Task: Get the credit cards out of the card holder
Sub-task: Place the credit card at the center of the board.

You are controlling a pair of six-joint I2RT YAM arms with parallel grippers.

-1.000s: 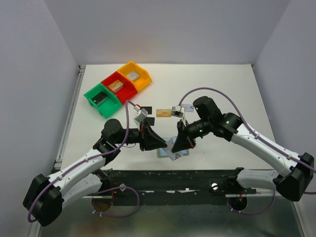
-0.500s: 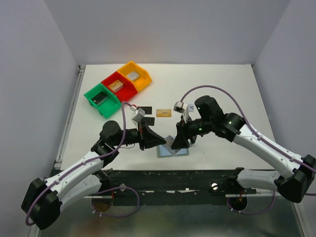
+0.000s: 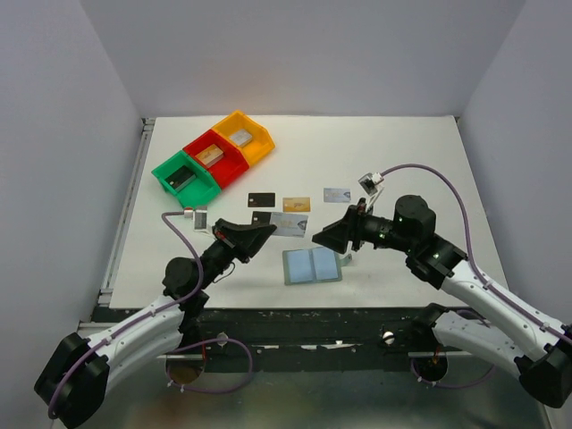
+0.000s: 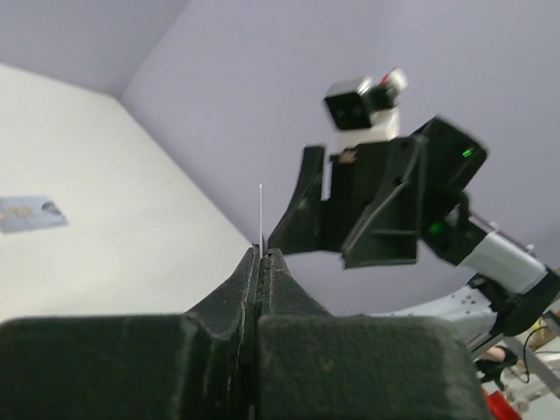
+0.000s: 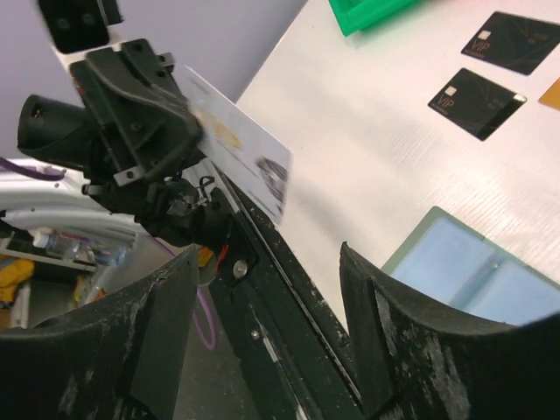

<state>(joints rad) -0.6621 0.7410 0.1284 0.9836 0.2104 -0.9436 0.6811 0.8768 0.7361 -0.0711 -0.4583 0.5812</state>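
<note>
The card holder (image 3: 313, 265) lies open and flat near the table's front, pale blue inside, and also shows in the right wrist view (image 5: 477, 273). My left gripper (image 3: 266, 231) is shut on a pale silvery credit card (image 3: 290, 223), held above the table to the holder's left. That card appears edge-on between the shut jaws (image 4: 261, 210) and face-on in the right wrist view (image 5: 241, 144). My right gripper (image 3: 332, 238) hovers open and holds nothing, high up and a little behind the holder's right side (image 5: 267, 254). Two black cards (image 5: 512, 42) (image 5: 477, 90), a gold card (image 3: 297, 205) and a silvery card (image 3: 337, 195) lie behind the holder.
Green (image 3: 185, 180), red (image 3: 214, 157) and yellow (image 3: 242, 136) bins holding black, gold and silvery cards stand at the back left. The table's front edge (image 3: 313, 308) runs just below the holder. Grey walls enclose the table on three sides.
Both grippers have left the holder. The left one shut on a silvery card and drew back left with it. The right one opened and moved toward the back of the table.
</note>
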